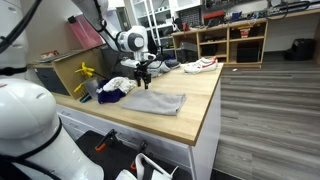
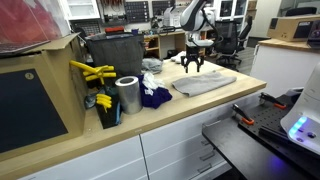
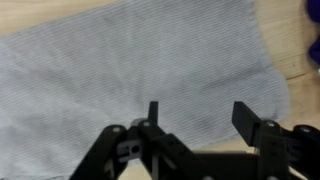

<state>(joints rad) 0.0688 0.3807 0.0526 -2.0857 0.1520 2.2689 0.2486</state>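
With jaws wide, my gripper (image 3: 200, 115) hangs over the cloth (image 3: 130, 70), which lies flat on the table (image 1: 202, 105), spreading toward 10 o'clock in the wrist view; I judge a straight, slow descent onto its near edge best.

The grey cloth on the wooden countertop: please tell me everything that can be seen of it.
The grey ribbed fabric cloth looks soft and finely knitted. It lies spread flat, roughly rectangular with slightly wavy edges, on the light wooden countertop. A dark blue cloth lies close beside one end; whether they touch cannot be told. The black jaws hang open above one edge, holding nothing.
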